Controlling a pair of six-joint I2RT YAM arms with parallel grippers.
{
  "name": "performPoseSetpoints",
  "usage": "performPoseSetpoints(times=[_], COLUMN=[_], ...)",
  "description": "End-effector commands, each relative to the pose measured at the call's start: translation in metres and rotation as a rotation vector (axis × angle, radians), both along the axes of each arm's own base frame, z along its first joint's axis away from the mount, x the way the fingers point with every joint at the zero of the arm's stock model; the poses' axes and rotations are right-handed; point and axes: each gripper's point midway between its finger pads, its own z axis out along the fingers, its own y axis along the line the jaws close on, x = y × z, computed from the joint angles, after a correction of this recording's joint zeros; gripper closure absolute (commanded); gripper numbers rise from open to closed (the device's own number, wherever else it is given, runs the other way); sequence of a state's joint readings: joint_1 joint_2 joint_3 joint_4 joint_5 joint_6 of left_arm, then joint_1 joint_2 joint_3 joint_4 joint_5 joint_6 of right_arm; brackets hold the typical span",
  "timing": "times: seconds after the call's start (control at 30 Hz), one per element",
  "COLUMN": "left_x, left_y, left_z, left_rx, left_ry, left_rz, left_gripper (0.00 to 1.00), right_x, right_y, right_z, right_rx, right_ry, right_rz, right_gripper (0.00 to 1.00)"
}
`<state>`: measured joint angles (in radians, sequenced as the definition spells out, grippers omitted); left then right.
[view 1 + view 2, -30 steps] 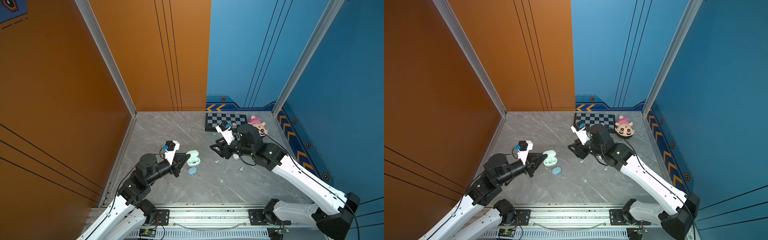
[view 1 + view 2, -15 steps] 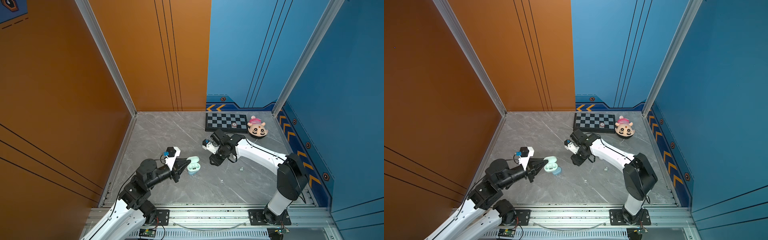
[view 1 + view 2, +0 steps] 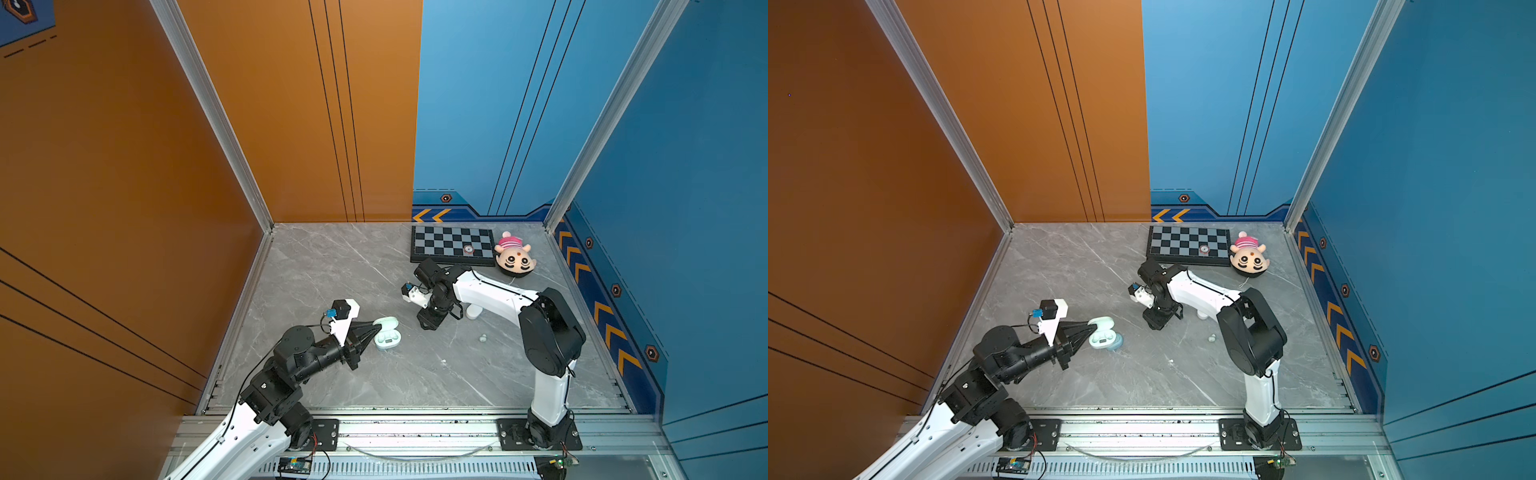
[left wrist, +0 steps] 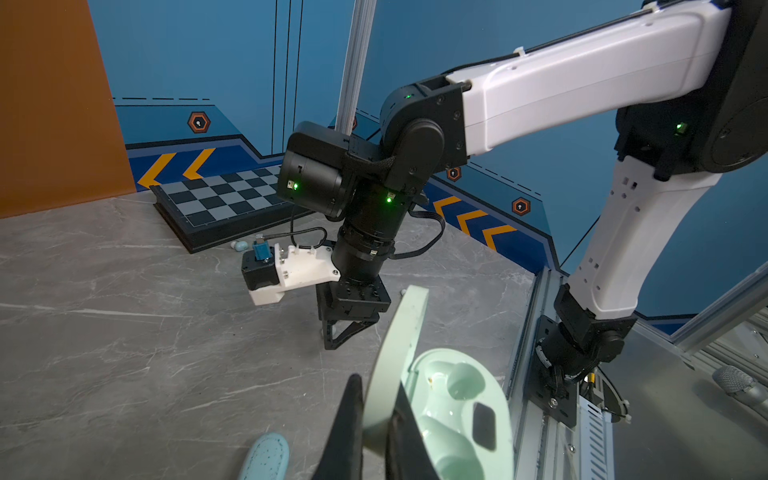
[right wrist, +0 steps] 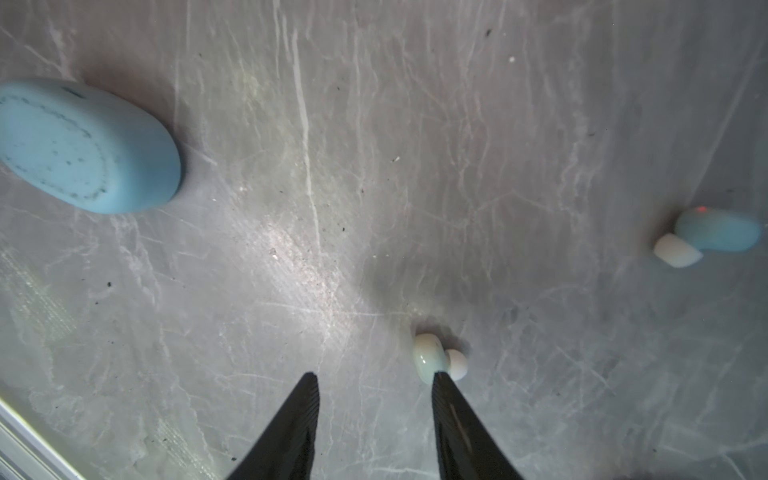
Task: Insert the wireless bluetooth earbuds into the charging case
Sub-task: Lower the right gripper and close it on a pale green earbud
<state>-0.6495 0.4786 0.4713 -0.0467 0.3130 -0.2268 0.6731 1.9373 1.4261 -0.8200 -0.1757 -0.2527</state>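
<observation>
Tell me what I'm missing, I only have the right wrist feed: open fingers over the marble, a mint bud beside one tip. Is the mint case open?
Observer: Yes, the mint case lies open, with its lid swung up.
Operator: Anything in it?
Observer: No, both wells look empty in the left wrist view.
Operator: Is it free on the table?
Observer: No, the left gripper is shut on the lid.
</observation>
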Motion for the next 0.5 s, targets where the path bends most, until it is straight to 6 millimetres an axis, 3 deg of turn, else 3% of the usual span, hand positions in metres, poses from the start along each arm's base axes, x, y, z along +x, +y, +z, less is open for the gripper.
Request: performPoseSetpoints(times=[0.0, 0.47], left_x=[0.001, 0.002], left_y=[0.000, 0.000], left_z=[0.004, 0.006], left_rx=[-0.021, -0.019], left_ry=[-0.019, -0.025], left_rz=[0.011, 0.014], left_gripper=[1.00, 1.00], right_x=[0.008, 0.010], right_y=[-0.003, -0.010], right_z=[-0.002, -0.024], right_rx=[-0.046, -0.075], right_ry=[-0.018, 0.031], right_rz=[0.018, -0.003], right_gripper=[0.52, 0.51])
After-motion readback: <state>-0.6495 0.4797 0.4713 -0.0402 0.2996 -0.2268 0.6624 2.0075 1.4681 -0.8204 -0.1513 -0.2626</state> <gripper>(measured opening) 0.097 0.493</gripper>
